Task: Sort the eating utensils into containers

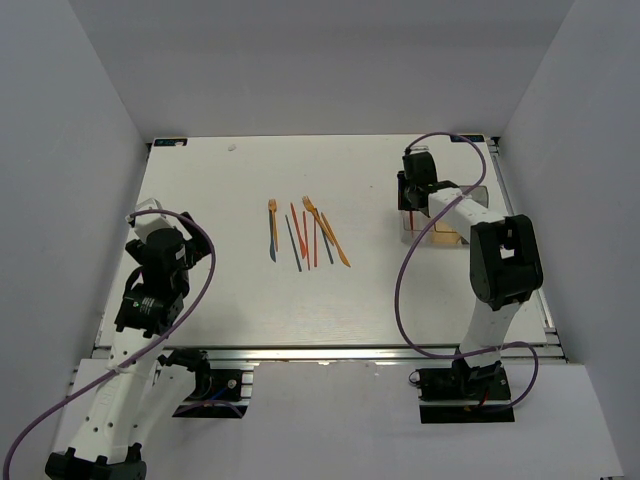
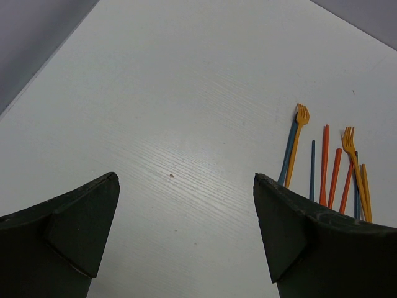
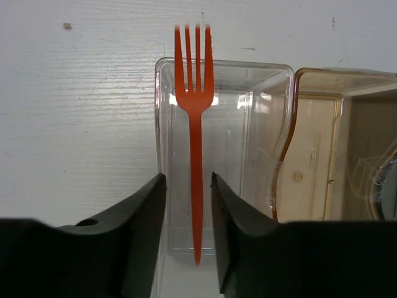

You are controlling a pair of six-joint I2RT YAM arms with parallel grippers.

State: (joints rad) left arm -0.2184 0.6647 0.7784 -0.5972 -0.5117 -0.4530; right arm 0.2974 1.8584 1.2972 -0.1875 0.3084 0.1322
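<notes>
**Right arm over the clear bin, left arm idle beside the pile**

The right arm reached forward and inward across the white table (image 1: 220,290), its wrist turned down over the row of transparent square plastic containers (image 1: 441,236) at the far right. The right gripper (image 3: 188,177) had its fingers (image 3: 142,211) drawn close but not pressed together, a thin gap showing on each side of the slim orange-red plastic fork (image 3: 196,124) between them. The fork lay lengthwise over the clear bin (image 3: 164,124), tines past its far rim; whether it rested on the bin or hung free could not be told from the wrist view. Just beside, touching the clear bin, sat the amber-brown bin (image 3: 322,81), with nothing made out inside. A dark sliver at the frame edge was perhaps the smoky grey bin (image 3: 388,186).

The left arm was folded back near the left edge, the left gripper (image 2: 186,180) spread wide over bare tabletop, holding nothing.

The remaining thin plastic utensils (image 1: 305,237), orange, red and dark blue, lay in a loose fan mid-table, well apart from the containers.
</notes>
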